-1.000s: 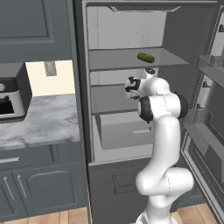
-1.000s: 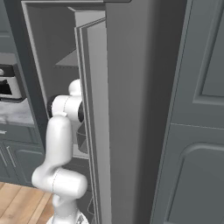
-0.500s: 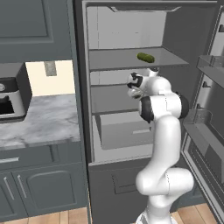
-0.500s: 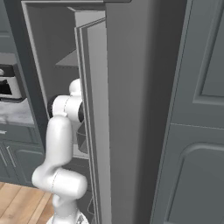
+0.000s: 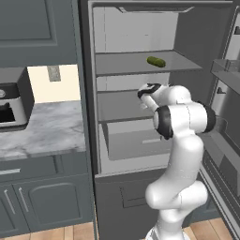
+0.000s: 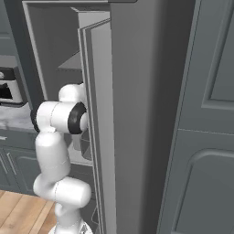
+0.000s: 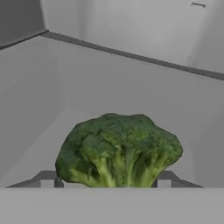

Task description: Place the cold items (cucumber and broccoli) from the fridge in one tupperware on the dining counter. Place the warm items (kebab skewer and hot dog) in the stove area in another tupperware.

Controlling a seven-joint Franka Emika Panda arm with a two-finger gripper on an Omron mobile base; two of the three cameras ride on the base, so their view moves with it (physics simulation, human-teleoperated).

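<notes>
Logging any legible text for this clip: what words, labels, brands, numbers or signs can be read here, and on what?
None can be read.
The small grey wall plate above the marble counter carries no legible marking.
The dark appliance at the left edge shows no readable label.
The broccoli, cucumber and fridge shelves are unmarked.

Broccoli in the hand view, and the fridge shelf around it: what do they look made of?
The broccoli looks like a fresh vegetable: bumpy dark green florets over pale green stalks, matte. The fridge shelf looks like smooth grey plastic or coated metal, flat and even with soft shading and no gloss; the render leaves the exact material open.
</notes>
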